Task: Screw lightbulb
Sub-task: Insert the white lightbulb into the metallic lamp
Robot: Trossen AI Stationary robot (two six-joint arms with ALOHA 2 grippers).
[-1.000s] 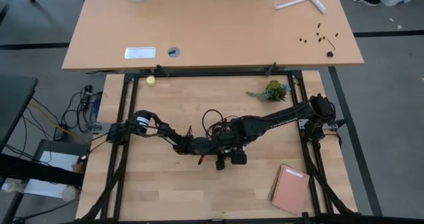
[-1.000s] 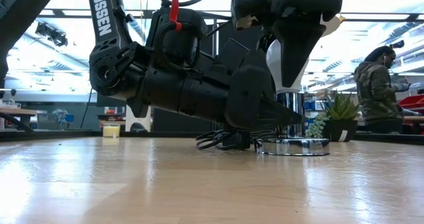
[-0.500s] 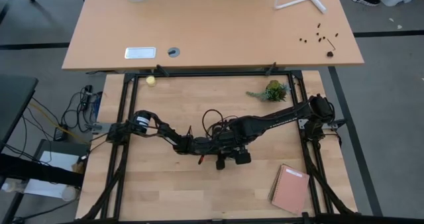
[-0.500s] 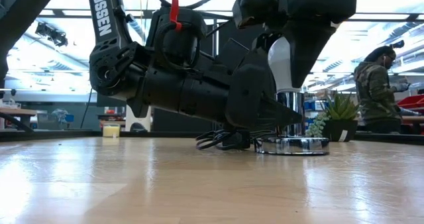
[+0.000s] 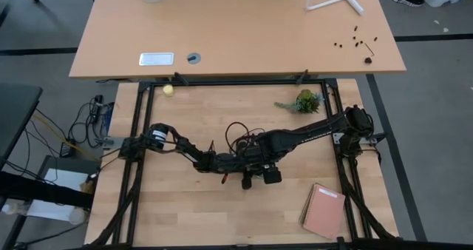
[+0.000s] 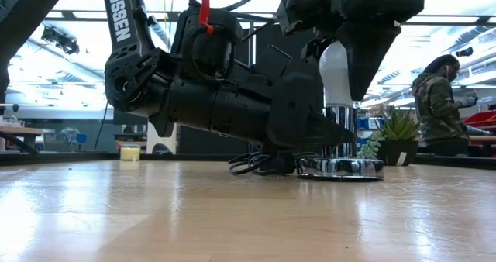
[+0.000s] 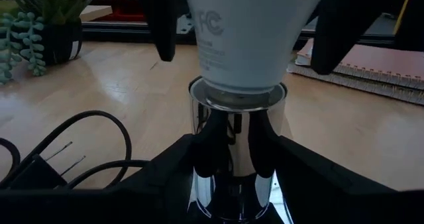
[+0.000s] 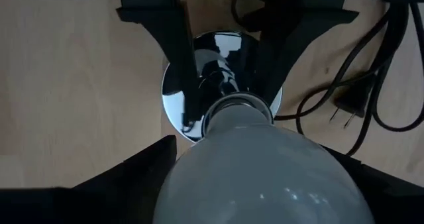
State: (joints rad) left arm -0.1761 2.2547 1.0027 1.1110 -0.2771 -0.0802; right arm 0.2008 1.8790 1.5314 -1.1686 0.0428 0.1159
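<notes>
Far left on the bench (image 5: 177,213), a small yellowish candle (image 5: 168,89) lies by the frame rail, well apart from the work. The left arm reaches in low from the left, and the left tool (image 6: 329,132) lies nearly flat on the wood with its two dark fingers (image 7: 165,174) set either side of the chrome stem of the socket (image 6: 341,167). The fingers are closed narrow on that stem and appear to steady it. The socket's black cord (image 7: 79,154) coils away on the left side.

Directly above the socket stands the lightbulb (image 6: 336,74), white, upright, its long axis vertical and in line with the stem. Its narrow neck sits in the mouth of the chrome collar, as the left wrist view shows; whether the thread is fully seated cannot be told.

The right arm comes in from the right, and the right tool (image 8: 255,184) hangs straight down over the bulb, its fingers clasping the wide white body from either side. So the bulb lies directly below the right tool, on the same vertical line as the socket, and any turning would be about that line. The right arm is the one placed to turn; the left is placed to hold the base still.

Further right, a small potted plant (image 5: 304,101) stands far on the bench, and a pinkish notebook (image 5: 324,211) lies near the right corner. Beyond the bench, a person (image 6: 440,107) stands in the room.
</notes>
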